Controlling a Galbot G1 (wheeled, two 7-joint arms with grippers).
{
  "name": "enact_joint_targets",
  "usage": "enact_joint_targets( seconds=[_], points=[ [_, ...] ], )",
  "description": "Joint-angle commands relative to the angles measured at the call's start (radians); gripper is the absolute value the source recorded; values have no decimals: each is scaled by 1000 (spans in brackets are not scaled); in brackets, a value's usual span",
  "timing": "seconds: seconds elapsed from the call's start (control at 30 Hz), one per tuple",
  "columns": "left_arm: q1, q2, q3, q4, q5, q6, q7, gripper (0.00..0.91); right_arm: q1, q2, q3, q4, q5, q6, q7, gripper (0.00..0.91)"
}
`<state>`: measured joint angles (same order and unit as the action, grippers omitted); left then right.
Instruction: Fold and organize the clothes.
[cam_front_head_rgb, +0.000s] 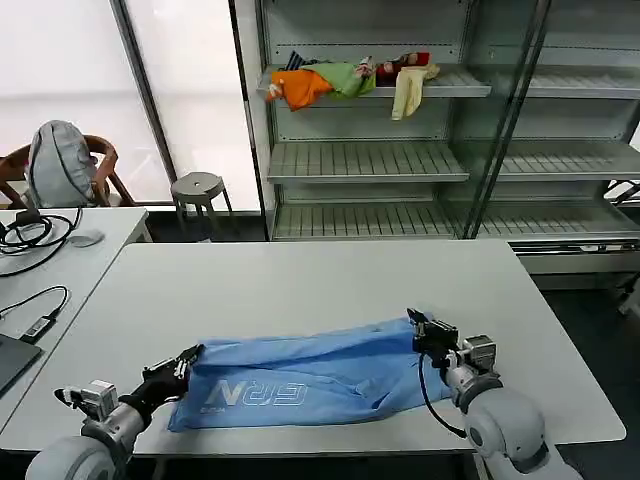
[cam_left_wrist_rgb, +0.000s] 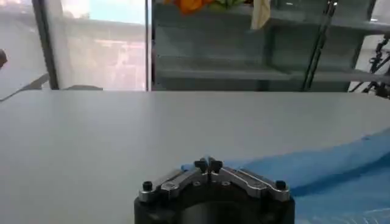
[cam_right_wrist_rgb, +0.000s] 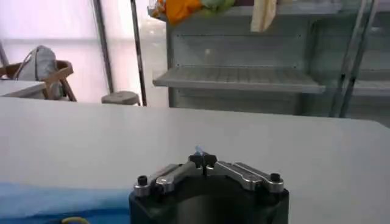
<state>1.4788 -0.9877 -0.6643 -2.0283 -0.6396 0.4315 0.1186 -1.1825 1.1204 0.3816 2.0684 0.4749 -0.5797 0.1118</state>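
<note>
My left claw (cam_front_head_rgb: 188, 357) is clamped on the far-left corner of the light blue T-shirt (cam_front_head_rgb: 310, 385), my right claw (cam_front_head_rgb: 418, 326) pinched tight on its far-right corner. The shirt lies stretched between them on the grey bench (cam_front_head_rgb: 300, 280), white lettering (cam_front_head_rgb: 255, 394) up.

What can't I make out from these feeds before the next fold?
- T-shirt lettering: head view, the white print shows mirrored and creased; the exact word is unreadable.
- Sleeves and collar: head view, folded into the cloth, not tellable.
- Left gripper: left wrist view, fingertips meet at the shirt's edge; how much cloth is pinched is hidden.
- Right gripper: right wrist view, a sliver of blue at the tips; the rest is hidden by the gripper body.
</note>
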Motion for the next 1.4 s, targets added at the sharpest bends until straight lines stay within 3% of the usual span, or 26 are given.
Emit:
enact_joint_targets(
  seconds=[0.03, 1.03, 1.07, 1.1, 1.4],
  points=[
    [22, -2, -10, -4, 1, 8, 7, 30, -36, -7, 15, 20, -10, 0, -6, 0],
    [128, -38, -39, -127, 74, 70, 8, 40, -81, -13, 19, 22, -74, 1, -43, 20],
    [131, -41, -37, -134, 98, 76, -3, 665, -83, -15, 19, 22, -87, 2, -44, 635],
    [132, -44, -38, -135, 97, 77, -3, 907, -84, -14, 21, 22, -99, 2, -55, 907],
    [136, -67, -76, -221, 5, 64, -150, 907, -101, -16, 94, 77, -98, 8, -69, 907]
  ],
)
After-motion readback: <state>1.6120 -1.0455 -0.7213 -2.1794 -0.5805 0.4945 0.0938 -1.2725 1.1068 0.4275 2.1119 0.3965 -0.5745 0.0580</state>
